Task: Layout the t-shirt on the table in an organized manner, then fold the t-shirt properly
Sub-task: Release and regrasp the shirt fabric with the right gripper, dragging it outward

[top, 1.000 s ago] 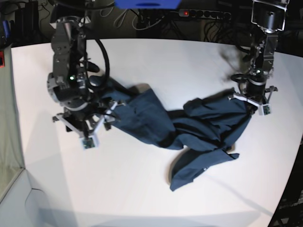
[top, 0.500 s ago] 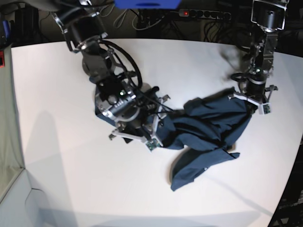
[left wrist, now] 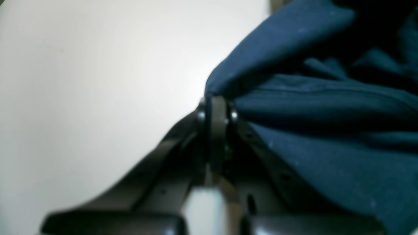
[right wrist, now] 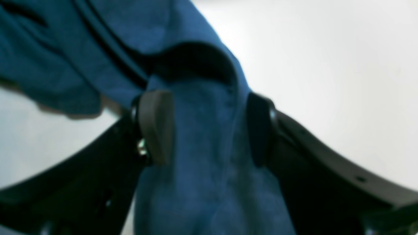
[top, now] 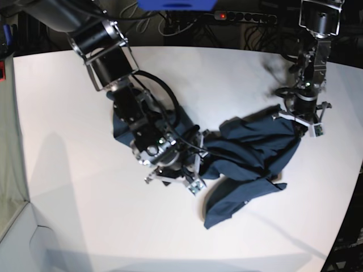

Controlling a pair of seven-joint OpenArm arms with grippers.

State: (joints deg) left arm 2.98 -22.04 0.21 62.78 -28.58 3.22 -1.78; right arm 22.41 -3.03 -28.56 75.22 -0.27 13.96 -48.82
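the left gripper (left wrist: 215,107) was clamped tight on the t-shirt (top: 249,153) edge lying bunched mid table (top: 68,170), while the right gripper (right wrist: 209,130) straddled a fold between wide jaws, so closing firmly there before drawing apart seemed the tidy way to spread it.

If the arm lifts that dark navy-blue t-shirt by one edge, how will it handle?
Likely floppy: the dark navy-blue fabric t-shirt lies bunched in soft folds on the white table. Probably light: the left gripper holds it by a thin pinch. It would drape and drag rather than keep shape.
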